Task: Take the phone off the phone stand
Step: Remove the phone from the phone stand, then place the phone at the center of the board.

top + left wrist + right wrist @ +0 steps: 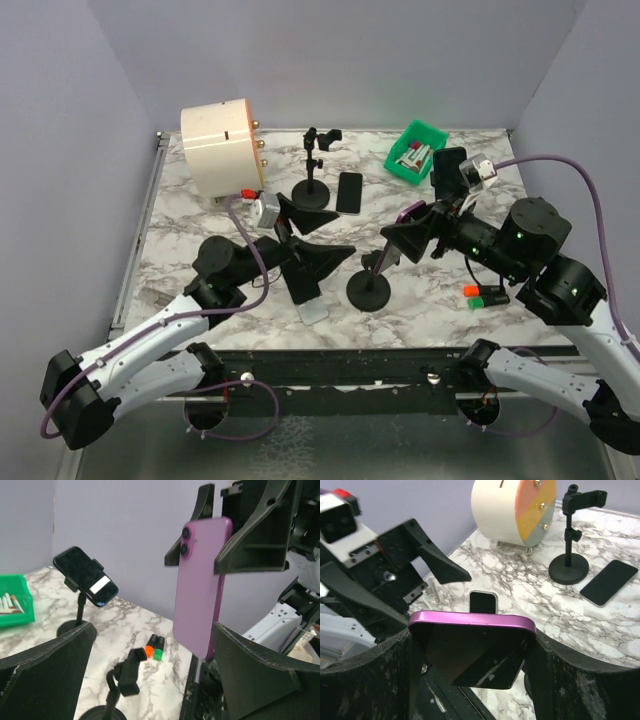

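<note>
The left gripper (330, 235) has its fingers (45, 675) spread wide and holds nothing, though they flank the lower end of the phone. It should move straight in, close on the phone's lower end to take it over and not sweep across, since its right-hand finger sits just beside the phone's bottom edge.

Next comes the empty phone stand (368, 288), with its clamp bare and standing apart from the phone. The lift-off looks done, so what likely remains is handing the phone over and laying it down. The descent should go to bare marble on the table (180, 230), away from the stand's post and the grey phone (313, 311) lying flat nearby.

The purple phone (200, 590) hangs upright in the air over the near-centre of the table, between the two grippers. The right gripper (474, 652) has its fingers (585, 680) clamped across the phone's long edges. With only those slick edges gripped, slow tilting and a low release seem wise.

The phone has a glossy magenta back with two stacked lenses in one upper corner. Its corners are rounded, and the dark screen is unlit and mirror-like.
</note>
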{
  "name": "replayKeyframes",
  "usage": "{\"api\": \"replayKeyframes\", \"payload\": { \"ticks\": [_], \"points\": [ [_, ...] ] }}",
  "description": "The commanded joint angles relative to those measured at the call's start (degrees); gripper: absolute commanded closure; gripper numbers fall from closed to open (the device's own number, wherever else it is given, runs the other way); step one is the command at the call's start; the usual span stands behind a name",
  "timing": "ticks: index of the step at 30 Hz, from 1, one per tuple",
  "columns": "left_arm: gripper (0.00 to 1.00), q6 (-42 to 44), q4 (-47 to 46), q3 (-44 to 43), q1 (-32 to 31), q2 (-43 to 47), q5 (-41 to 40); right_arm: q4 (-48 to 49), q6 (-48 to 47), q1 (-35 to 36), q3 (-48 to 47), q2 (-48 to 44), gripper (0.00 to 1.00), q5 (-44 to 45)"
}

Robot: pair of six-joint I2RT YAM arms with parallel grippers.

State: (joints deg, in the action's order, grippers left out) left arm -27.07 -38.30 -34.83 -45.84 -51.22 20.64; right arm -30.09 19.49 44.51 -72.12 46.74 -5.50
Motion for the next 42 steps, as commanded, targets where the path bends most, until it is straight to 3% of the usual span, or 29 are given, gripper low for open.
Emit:
{"api": "replayKeyframes", "payload": {
  "ticks": [1, 11, 16, 24, 32, 37, 42],
  "points": [
    [0.01, 7.00, 14.05, -9.29, 0.05, -3.24, 1.09, 2.38, 3.25, -0.30, -1.14, 1.77, 0.99, 6.45],
    [0.01, 6.59, 19.38, -18.39, -0.26, -10.75, 9.75, -1.75, 4.15, -0.30, -6.51, 8.73, 0.99, 14.18],
    [0.11, 7.08, 20.94, -19.89, -0.58, -12.60, 9.68, -1.75, 4.39, -0.30, -7.68, 10.74, 0.99, 13.87],
    [0.32, 9.31, 24.83, -23.70, -1.85, -16.69, 6.97, -1.57, 5.15, -0.30, -7.90, 12.41, 0.99, 12.93],
    [0.67, 11.65, 24.92, -24.86, -3.02, -18.43, 6.36, -2.19, 5.39, -0.30, -9.32, 13.64, 0.99, 13.22],
    [0.79, 11.86, 24.60, -23.86, -3.20, -17.89, 5.57, -1.87, 5.64, -0.30, -9.39, 13.38, 0.99, 13.54],
    [1.00, 11.82, 23.45, -23.15, -3.44, -17.31, 4.56, -1.20, 6.26, -0.30, -8.78, 13.38, 0.99, 11.99]
  ]
}}
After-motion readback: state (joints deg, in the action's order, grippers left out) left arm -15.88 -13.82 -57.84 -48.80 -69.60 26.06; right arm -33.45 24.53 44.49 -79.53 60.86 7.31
